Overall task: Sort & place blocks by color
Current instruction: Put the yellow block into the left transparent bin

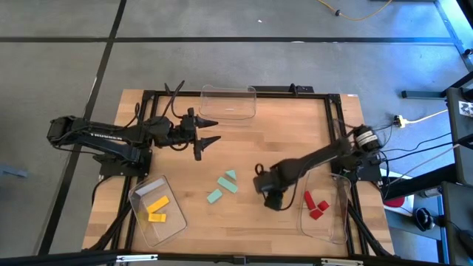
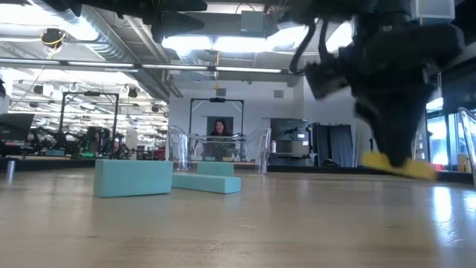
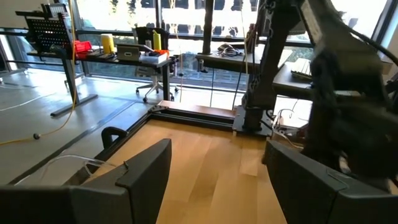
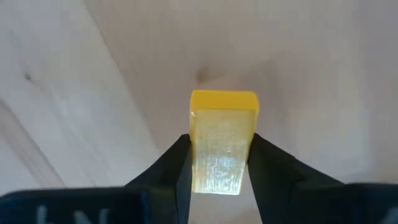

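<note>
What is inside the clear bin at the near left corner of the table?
Inside the clear bin, two yellow blocks lie close together, seemingly touching. Nothing else shows through its walls. The right tool is shut on another yellow block above the table, not in this bin.

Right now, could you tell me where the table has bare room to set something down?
Bare wood lies between the left gripper and the mint-green blocks. It is mostly bare around the right gripper, which holds a yellow block beside the red-block bin.
</note>
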Robot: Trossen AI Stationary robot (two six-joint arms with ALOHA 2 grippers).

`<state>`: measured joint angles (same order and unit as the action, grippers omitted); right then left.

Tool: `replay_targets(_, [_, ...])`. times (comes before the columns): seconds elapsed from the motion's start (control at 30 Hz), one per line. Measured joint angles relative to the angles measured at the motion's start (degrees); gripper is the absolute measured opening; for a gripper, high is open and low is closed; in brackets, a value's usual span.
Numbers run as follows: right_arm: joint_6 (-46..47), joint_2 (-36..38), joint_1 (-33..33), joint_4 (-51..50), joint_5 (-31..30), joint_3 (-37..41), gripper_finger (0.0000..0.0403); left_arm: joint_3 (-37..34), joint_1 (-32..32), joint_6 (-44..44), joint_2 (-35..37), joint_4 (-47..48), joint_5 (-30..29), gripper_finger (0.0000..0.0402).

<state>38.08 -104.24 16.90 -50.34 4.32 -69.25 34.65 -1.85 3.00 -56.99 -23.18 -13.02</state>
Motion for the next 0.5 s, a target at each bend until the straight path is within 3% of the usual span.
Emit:
replay_targets(0.13, [-6.83, 4.9, -5.01, 1.9, -6.18, 0.31, 0.0121, 0.0, -0.02, 0.03, 0.0, -0.15, 0.26, 0.0251])
replay_targets(0.23, [-10.27, 9.51, -8.27, 8.62, -6.9, 2.8, 0.0121, 0.0, 0.01, 0.03, 0.0, -0.15, 0.42, 0.0251])
replay_targets(0.5, [-11.44, 22.69, -14.3, 43.61, -2.29, 18.23, 0.0121, 0.0, -0.01, 2.92, 0.0, 0.01, 0.44, 0.0251])
